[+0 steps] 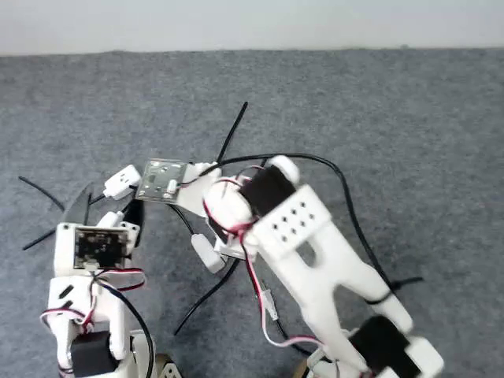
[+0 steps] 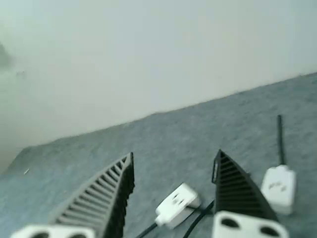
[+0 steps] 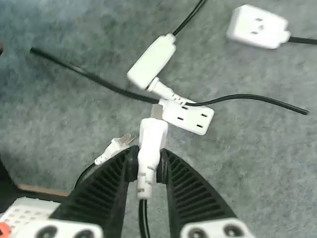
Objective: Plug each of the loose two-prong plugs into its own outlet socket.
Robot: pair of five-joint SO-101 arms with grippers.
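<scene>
My right gripper (image 3: pixel 147 154) is shut on a white two-prong plug (image 3: pixel 148 144) whose prongs point at a white multi-slot outlet socket (image 3: pixel 190 115) and are still well above it. A second white plug (image 3: pixel 151 62) lies with its nose in another white socket. A small loose plug (image 3: pixel 115 147) rests on the carpet beside the held plug. Another white socket (image 3: pixel 257 27) lies farther off. My left gripper (image 2: pixel 173 168) is open above the carpet, with a white socket (image 2: pixel 176 203) lying between and beyond its fingers and one more socket (image 2: pixel 280 186) off to the side.
Grey carpet (image 1: pixel 409 126) covers the whole work area, crossed by several thin black cords (image 1: pixel 346 205). The right arm (image 1: pixel 315 252) reaches over the middle; the left arm (image 1: pixel 94 260) stands at the near left. A pale wall (image 1: pixel 252 24) borders the far edge.
</scene>
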